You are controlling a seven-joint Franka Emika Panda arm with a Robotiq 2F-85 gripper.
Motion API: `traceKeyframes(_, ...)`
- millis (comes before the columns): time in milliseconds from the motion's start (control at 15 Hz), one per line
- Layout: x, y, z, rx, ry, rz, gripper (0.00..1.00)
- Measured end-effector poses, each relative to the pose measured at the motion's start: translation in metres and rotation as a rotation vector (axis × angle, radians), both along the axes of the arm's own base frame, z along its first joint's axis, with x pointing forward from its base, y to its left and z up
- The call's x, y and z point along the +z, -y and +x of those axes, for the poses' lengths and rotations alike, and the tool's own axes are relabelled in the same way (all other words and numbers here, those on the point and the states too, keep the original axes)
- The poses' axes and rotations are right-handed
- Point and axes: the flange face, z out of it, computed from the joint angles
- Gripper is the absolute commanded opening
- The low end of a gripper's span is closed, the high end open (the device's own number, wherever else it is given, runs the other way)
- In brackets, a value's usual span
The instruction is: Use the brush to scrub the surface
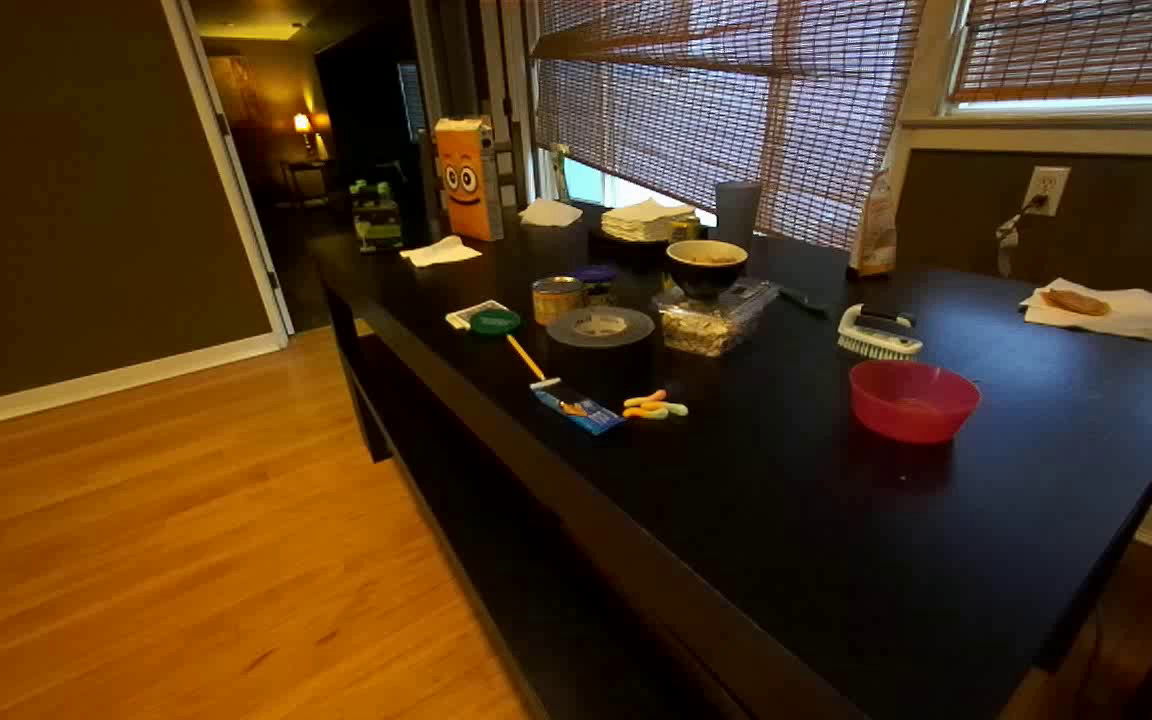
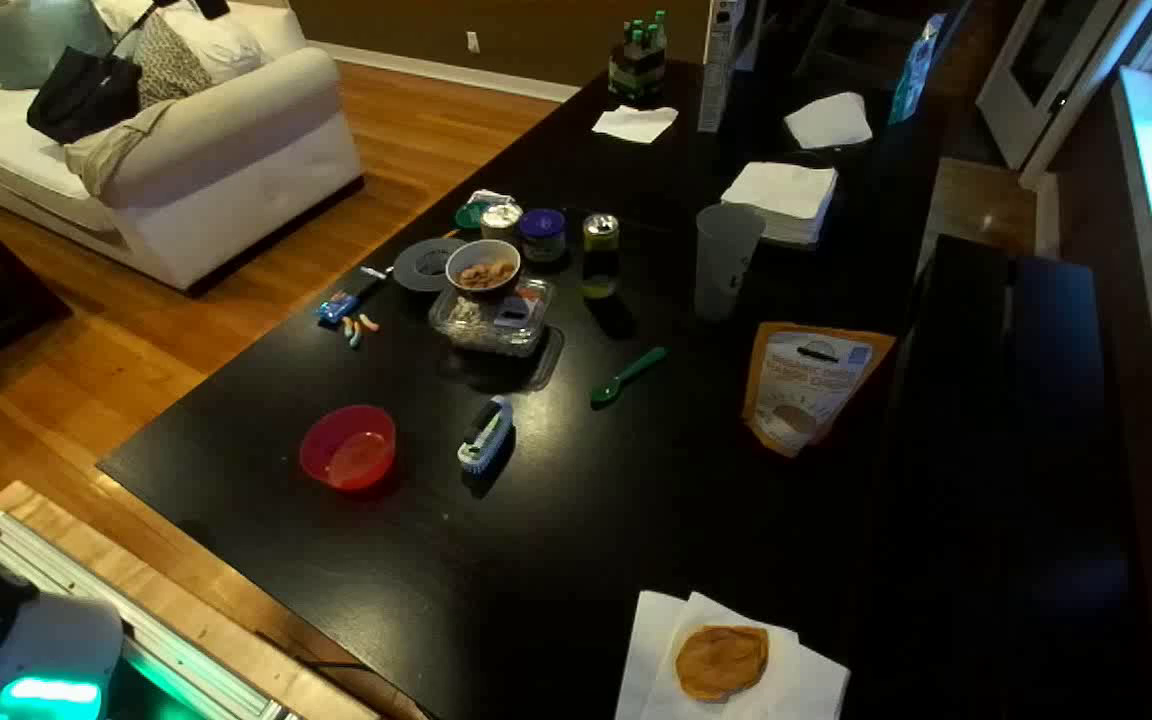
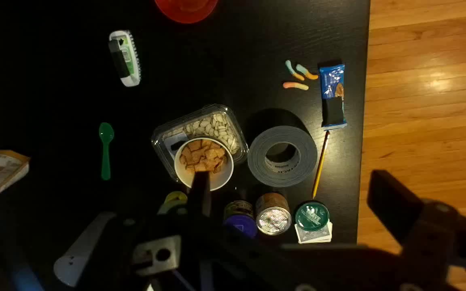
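The brush (image 3: 135,74) is small and whitish-green with a black grip. It lies on the dark tabletop (image 3: 225,68), at the upper left in the wrist view. It shows in both exterior views, next to the red bowl (image 1: 916,405): here is the brush (image 1: 878,345) and again the brush (image 2: 486,437). The tabletop (image 2: 556,540) is long, glossy and black. My gripper (image 3: 292,178) is open and empty, its fingers spread wide above the tape, cans and table edge, apart from the brush. The gripper does not show in the exterior views.
A clear box of seeds (image 3: 221,123) carries a bowl of cereal (image 3: 180,165). Beside them are a tape roll (image 3: 261,157), cans (image 3: 273,220), a pencil (image 3: 320,169) and a blue wrapper (image 3: 332,83). A green spoon (image 2: 608,390), a pouch (image 2: 806,380) and a tall cup (image 2: 721,265) stand or lie nearby.
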Motion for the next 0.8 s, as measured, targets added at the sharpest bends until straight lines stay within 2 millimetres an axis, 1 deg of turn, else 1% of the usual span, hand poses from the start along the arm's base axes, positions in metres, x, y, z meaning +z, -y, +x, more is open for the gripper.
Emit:
traceKeyframes(333,0.0,0.0,0.0,0.0,0.0,0.0,1.0)
traceKeyframes(467,-0.003,0.005,0.002,-0.01,-0.007,0.004,1.0)
traceKeyframes(600,-0.017,0.023,0.011,-0.043,-0.037,0.012,1.0)
traceKeyframes(800,-0.053,0.06,0.032,-0.085,-0.083,0.014,1.0)
